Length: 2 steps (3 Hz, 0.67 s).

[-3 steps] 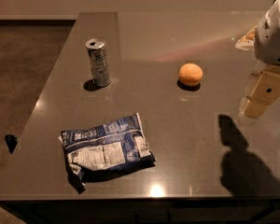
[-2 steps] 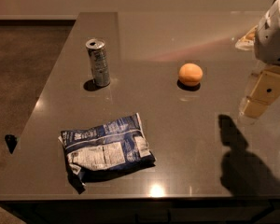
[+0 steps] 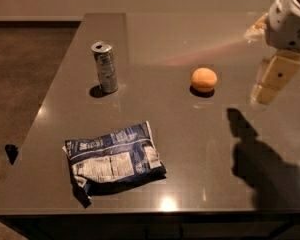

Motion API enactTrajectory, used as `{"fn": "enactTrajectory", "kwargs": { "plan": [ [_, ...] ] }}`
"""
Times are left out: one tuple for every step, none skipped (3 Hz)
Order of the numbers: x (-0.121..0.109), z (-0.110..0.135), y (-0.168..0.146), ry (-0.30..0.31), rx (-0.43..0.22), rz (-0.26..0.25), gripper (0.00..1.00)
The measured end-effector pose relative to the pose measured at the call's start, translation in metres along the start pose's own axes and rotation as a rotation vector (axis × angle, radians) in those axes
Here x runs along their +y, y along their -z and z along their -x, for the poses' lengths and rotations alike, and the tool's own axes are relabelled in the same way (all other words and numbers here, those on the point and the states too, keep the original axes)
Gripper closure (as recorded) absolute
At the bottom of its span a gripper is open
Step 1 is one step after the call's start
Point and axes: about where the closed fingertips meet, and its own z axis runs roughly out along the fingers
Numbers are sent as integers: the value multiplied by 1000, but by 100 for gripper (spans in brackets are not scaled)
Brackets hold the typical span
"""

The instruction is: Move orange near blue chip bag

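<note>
Claw (image 3: pixel 272 81) hangs above the right side of the desk (image 3: pixel 190 29), holding nothing; it is wide open. Orange (image 3: pixel 204 79) sits on the desk to the view-left of the claw, near it but not touching. Blue chip bag (image 3: pixel 115 160) lies flat well away from the claw, farther view-left and toward the front edge. Silver can (image 3: pixel 105 67) stands upright beyond the orange, farthest view-left of the claw. Arm shadow (image 3: pixel 262 164) falls on the desk below the claw.
</note>
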Motion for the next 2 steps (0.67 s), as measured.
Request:
{"fn": "enactTrajectory", "kwargs": {
  "plan": [
    [-36,10,-18,26,-45,25,0],
    [-67,22,-48,34,-87,43,0]
  ]
}}
